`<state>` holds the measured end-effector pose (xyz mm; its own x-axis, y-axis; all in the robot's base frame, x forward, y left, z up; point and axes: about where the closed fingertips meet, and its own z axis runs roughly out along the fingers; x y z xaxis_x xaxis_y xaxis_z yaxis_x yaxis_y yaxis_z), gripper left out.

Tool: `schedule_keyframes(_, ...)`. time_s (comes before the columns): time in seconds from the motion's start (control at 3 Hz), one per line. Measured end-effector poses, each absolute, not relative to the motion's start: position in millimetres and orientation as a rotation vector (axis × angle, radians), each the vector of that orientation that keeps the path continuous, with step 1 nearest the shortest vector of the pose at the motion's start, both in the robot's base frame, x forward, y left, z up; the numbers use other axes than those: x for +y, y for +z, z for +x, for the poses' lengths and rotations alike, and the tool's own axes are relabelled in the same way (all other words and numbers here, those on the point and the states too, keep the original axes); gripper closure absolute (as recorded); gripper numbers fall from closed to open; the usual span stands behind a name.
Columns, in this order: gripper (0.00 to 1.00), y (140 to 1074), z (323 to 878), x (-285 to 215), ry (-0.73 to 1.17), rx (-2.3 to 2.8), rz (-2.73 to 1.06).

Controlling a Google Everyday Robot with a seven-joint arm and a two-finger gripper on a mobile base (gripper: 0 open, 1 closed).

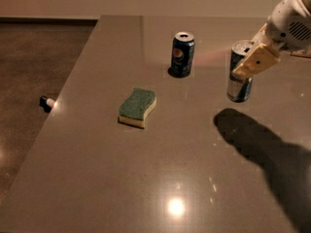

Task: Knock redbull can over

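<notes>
The redbull can (pixel 237 88), slim with blue and silver panels and a silver top, is held upright above the table (pixel 160 154) at the right. My gripper (pixel 249 66) reaches in from the upper right. Its beige finger (pixel 256 61) lies across the can's upper half, against it. A wider dark blue Pepsi can (pixel 182 55) stands upright to the left of the redbull can, well apart from it.
A green and yellow sponge (pixel 138 107) lies near the table's middle left. A small dark object (pixel 46 102) lies on the floor past the table's left edge. The arm casts a large shadow (pixel 262 144) on the table at front right.
</notes>
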<state>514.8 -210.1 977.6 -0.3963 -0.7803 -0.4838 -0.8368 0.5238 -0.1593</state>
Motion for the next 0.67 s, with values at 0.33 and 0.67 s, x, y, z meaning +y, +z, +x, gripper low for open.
schedule_keyframes(0.33, 1.00, 968.0, 494.0, -219.1, 0.000, 2.393, -1.472)
schedule_keyframes(0.67, 1.00, 958.7, 480.7, -227.5, -0.128, 2.486, -1.605)
